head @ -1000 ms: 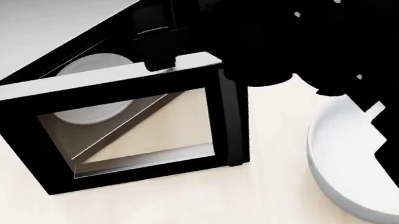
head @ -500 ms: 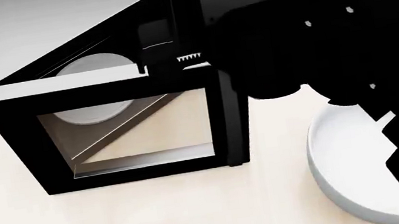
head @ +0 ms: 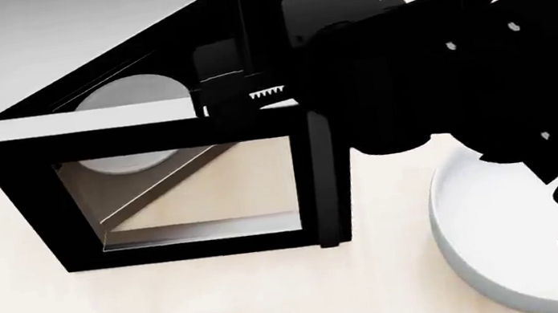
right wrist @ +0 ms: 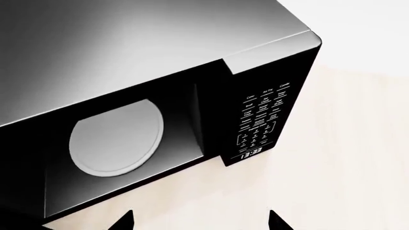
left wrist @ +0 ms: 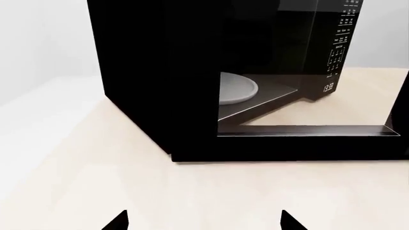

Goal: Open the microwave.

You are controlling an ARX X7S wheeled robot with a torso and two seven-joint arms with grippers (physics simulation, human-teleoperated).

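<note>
1. Left wrist view: the microwave (left wrist: pixel 211 81) is seen standing on the pale table (left wrist: pixel 76 163), ahead of the left gripper (left wrist: pixel 203 221). Only two dark fingertips (left wrist: pixel 118 221) are shown, set wide apart with nothing between them. The door (left wrist: pixel 307 143) is swung open toward the camera, and the white turntable (left wrist: pixel 236 88) and the keypad panel (left wrist: pixel 335 48) are exposed. The door's far edge is cut off by the frame.

2. Head view: the door (head: pixel 176 194) is seen standing well out from the cavity, hinged at the robot's left, its long free edge upright and just beside the right arm (head: pixel 443 86). The right arm is judged the nearer one for any further swing. A white bowl (head: pixel 495 233) is partly hidden under that arm.

3. Right wrist view: the right gripper (right wrist: pixel 201 220) is shown by two tips only, spread wide and empty, facing the open cavity with the clock display (right wrist: pixel 251 153) readable. The door itself is barely in this view.
</note>
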